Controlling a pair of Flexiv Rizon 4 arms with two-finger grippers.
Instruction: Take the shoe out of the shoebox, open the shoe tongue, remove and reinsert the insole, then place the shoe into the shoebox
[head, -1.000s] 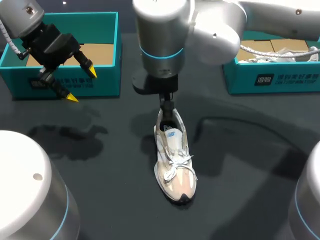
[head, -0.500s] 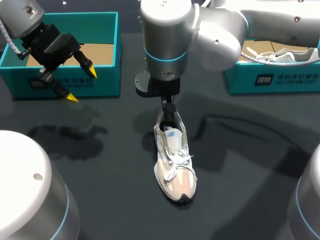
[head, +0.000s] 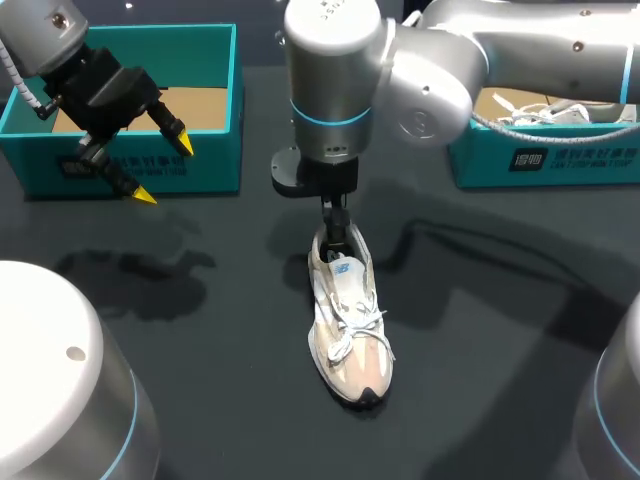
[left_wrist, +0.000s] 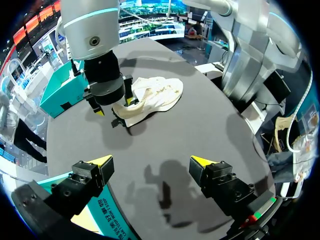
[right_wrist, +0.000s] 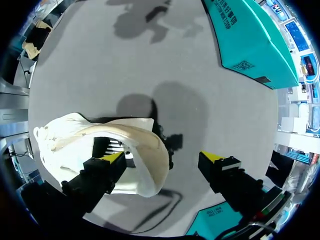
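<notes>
— Shoe (head: 345, 320): where is it?

— Outside both boxes, near the middle of the worktop (head: 230, 330). The sole is down and the laces are up. The toe points toward the robot and the heel toward the far edge.

— What is the surface like?

— One plain dark grey worktop, with the arms' shadows lying across it.

— Count the rest, biggest first.

— Two arms. The right arm (head: 330, 70) comes in from the right and stands past the middle, its wrist pointing straight down over the shoe's heel. The left arm (head: 50, 30) is at the far left corner.

Two teal shoeboxes, both without lids, sit along the far edge, well apart. The left shoebox (head: 200, 165) is tan inside. The right shoebox (head: 560, 160) has something white lying in it, but I cannot tell what.

One shoe, cream-white with white laces.

— And the fingers?

— Two pairs, each yellow-tipped. The right fingers (head: 335, 218) are spread apart across the heel. One tip is inside the shoe's opening and the other is outside, behind the heel, so the heel rim stands between them. They are not closed on it.

The left fingers (head: 163, 170) are wide apart in the air over the front wall of the left shoebox, holding nothing.
</notes>
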